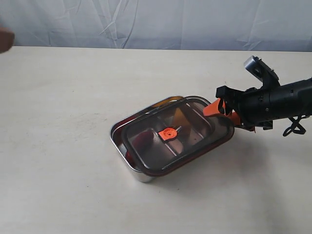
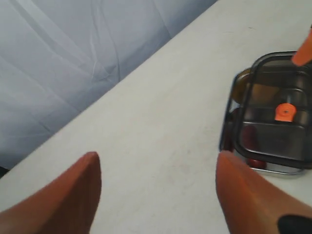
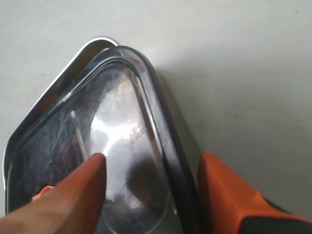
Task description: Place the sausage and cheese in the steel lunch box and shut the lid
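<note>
The steel lunch box [image 1: 139,174] stands mid-table with the dark see-through lid [image 1: 195,141] lying askew on it, overhanging to the right. Through the lid I see the red sausage [image 1: 138,139] in the near compartment and the yellow-orange cheese [image 1: 178,116] in the far one. The lid's orange valve [image 1: 169,133] faces up. My right gripper [image 1: 223,111] is open and straddles the lid's right corner: one finger is over the lid [image 3: 122,136], the other outside its rim. My left gripper [image 2: 157,156] is open over bare table, well away from the box [image 2: 226,141].
A pale tabletop [image 1: 58,146] surrounds the box, and a wrinkled grey cloth backdrop [image 1: 146,22] hangs behind the table's far edge. The right arm's black body [image 1: 278,102] reaches in from the right side.
</note>
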Robot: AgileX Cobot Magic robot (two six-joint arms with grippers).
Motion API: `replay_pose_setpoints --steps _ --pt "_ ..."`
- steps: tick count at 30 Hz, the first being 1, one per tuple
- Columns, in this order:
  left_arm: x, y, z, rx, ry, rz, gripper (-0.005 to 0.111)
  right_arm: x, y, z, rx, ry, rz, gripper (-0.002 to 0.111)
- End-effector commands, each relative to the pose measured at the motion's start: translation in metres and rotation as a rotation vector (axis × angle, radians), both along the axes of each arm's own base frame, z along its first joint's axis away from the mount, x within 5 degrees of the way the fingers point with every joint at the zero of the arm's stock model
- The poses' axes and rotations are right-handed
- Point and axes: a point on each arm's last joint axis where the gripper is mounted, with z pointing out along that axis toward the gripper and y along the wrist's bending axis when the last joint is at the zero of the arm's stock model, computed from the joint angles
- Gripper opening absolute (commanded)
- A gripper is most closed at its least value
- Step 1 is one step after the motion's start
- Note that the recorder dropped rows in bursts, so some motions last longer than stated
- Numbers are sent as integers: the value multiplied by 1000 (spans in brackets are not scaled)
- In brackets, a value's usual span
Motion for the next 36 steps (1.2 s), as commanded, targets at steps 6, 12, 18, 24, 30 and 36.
replay_pose_setpoints --steps 6,12,18,24,30,36 --pt "0 -49 -55 -63 220 -172 45 2 3 4 43 3 -19 54" --pt "2 -54 -56 -69 205 -185 45 2 3 4 50 6 -28 54" --pt "1 -54 -57 -64 227 -178 45 2 1 2 10 -6 -9 54" --pt "-1 -54 -63 -64 267 -176 45 6 -3 12 -29 -64 -40 54" --pt "-1 -58 -63 -97 257 -200 45 13 0 28 2 -111 -49 54" --pt "-1 -58 -63 -97 252 -200 45 17 -4 34 -32 -115 -110 52"
